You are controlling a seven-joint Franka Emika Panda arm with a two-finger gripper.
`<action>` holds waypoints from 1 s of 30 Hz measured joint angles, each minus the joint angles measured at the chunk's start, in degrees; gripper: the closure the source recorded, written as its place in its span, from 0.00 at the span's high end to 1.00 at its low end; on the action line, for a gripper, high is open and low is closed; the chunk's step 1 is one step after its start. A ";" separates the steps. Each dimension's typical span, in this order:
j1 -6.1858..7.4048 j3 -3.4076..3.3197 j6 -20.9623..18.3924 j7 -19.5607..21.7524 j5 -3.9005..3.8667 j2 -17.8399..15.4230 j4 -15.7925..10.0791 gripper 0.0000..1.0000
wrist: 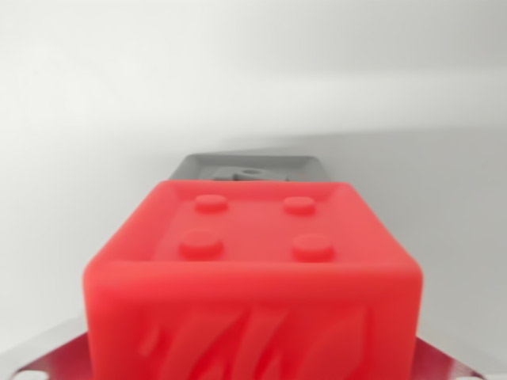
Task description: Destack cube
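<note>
White open surface lies to both sides of red cube (252, 277).

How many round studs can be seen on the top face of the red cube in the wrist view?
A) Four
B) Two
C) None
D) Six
A: the red cube shows four raised round studs on its top face, set in two rows of two.
</note>
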 joint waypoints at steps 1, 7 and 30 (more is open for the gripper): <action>0.00 0.00 0.00 0.00 0.00 0.00 0.00 0.00; 0.00 0.00 0.00 0.00 0.00 0.00 0.00 0.00; 0.29 -0.37 -0.73 0.19 -0.22 -0.91 -0.10 0.00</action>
